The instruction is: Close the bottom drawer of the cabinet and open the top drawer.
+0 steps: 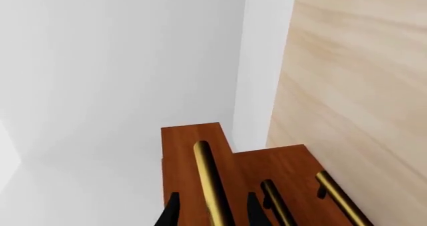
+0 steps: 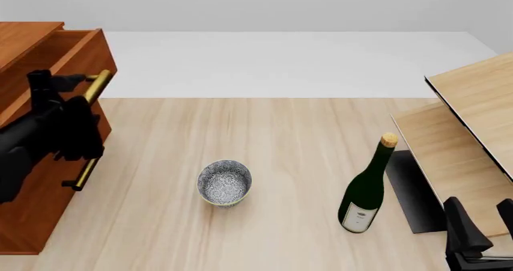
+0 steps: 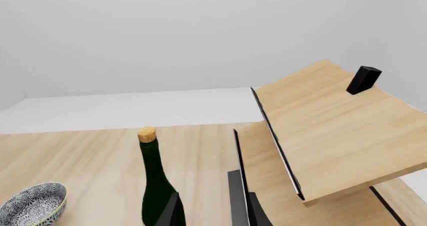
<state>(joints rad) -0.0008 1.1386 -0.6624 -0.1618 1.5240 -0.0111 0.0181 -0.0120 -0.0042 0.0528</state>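
We find the cabinet (image 2: 36, 211) at the left edge of the table (image 2: 265, 157) in the front view. Its top drawer (image 2: 76, 57) stands pulled out from the cabinet body, with its brass bar handle (image 2: 98, 85) facing the table's middle. A second brass handle (image 2: 83, 175) shows lower on the cabinet front; we cannot tell from this view which of the lower drawers it belongs to, and the bottom drawer is not clearly separable here.

The left gripper (image 2: 68, 82) sits at the top drawer's handle. In the left wrist view its two black fingertips (image 1: 170, 213) stand on either side of the nearest brass bar (image 1: 210, 186), spread apart with a gap on each side; we see no contact with the bar.

Out on the table we note a patterned bowl (image 2: 224, 182) near the middle and a dark green wine bottle (image 2: 364, 190) with a cork, upright, to the right of the bowl and well apart from it. Pale light-wood furniture (image 2: 473, 103) with dark panels occupies the right side.

The right gripper (image 2: 481, 223) rests low at the near right corner, fingers (image 3: 240, 201) apart and empty, near the bottle and the light-wood furniture.
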